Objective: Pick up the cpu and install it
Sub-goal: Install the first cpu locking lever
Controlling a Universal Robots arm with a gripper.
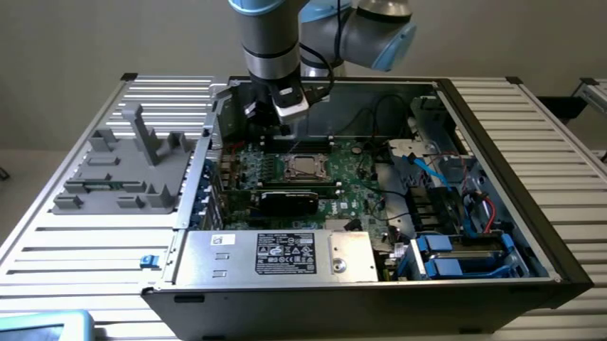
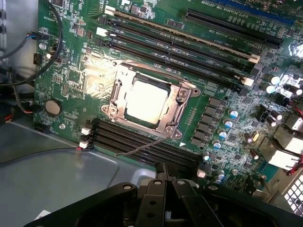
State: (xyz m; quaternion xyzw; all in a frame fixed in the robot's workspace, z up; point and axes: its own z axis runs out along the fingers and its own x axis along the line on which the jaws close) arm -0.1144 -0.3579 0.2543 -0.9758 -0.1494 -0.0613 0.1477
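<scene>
An open black computer case (image 1: 360,305) lies on its side on a slatted aluminium desk (image 1: 531,185). Inside it is a green circuit board (image 1: 356,186). The small, flat, square cpu (image 1: 301,168), with its silvery-grey metal top, sits in a metal socket frame (image 2: 180,97) near the middle of that board. In the wrist view the cpu (image 2: 147,100) lies level inside the frame, with long black memory slots (image 2: 142,144) running on both sides of it.

The arm's black hand (image 1: 283,129) hangs over the board on the side of the cpu nearer the case's far wall, near the cpu but clearly apart from it. The hand (image 2: 165,183) is clenched, its fingers drawn together with nothing between them.

A large silver metal box (image 1: 275,252) with a black label fills the near corner of the case. On the desk at the exterior view's left stands a grey moulded plastic holder (image 1: 124,170), just beside the case.
</scene>
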